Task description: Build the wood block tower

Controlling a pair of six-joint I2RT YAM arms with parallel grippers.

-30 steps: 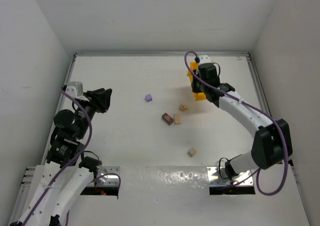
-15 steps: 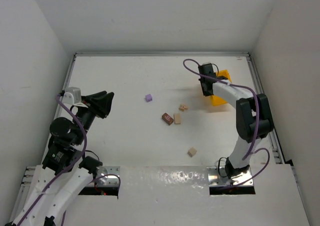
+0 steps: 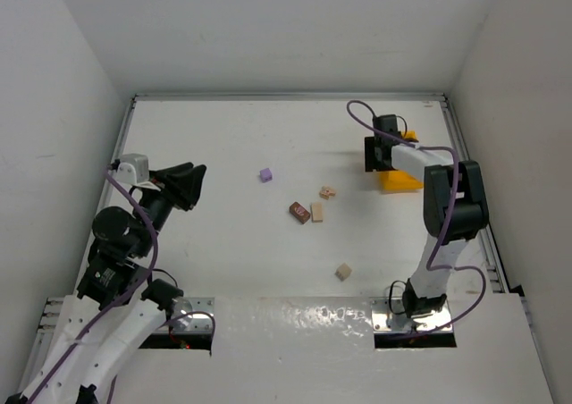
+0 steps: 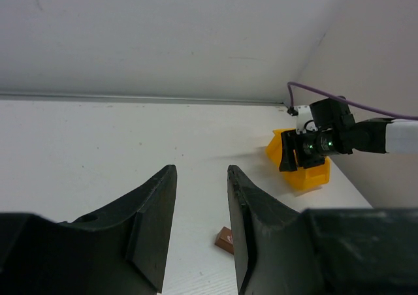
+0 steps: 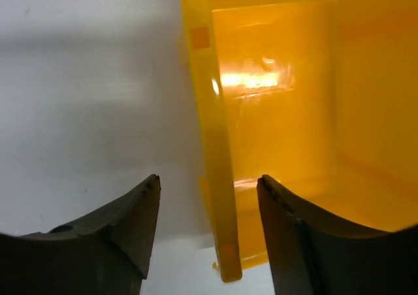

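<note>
The wood blocks lie loose on the table: a dark brown block (image 3: pixel 299 212) next to a tan oblong one (image 3: pixel 317 212), a small tan block (image 3: pixel 328 191) just behind them, and a tan cube (image 3: pixel 343 271) nearer the front. None is stacked. My right gripper (image 3: pixel 377 158) is at the back right, away from them, open (image 5: pixel 208 181) with the yellow bin's wall (image 5: pixel 219 230) standing free between its jaws. My left gripper (image 3: pixel 183 185) hovers at the left, open (image 4: pixel 201 170) and empty; the dark brown block (image 4: pixel 225 238) peeks past its right finger.
The yellow bin (image 3: pixel 399 180) rests on the table by the right wall, also seen from the left wrist (image 4: pixel 304 174). A small purple cube (image 3: pixel 265 175) lies left of the wood blocks. White walls close in the table on three sides.
The right arm carried the yellow bin rightward toward the wall, then its jaws opened off the bin's wall. The left arm has barely shifted.
</note>
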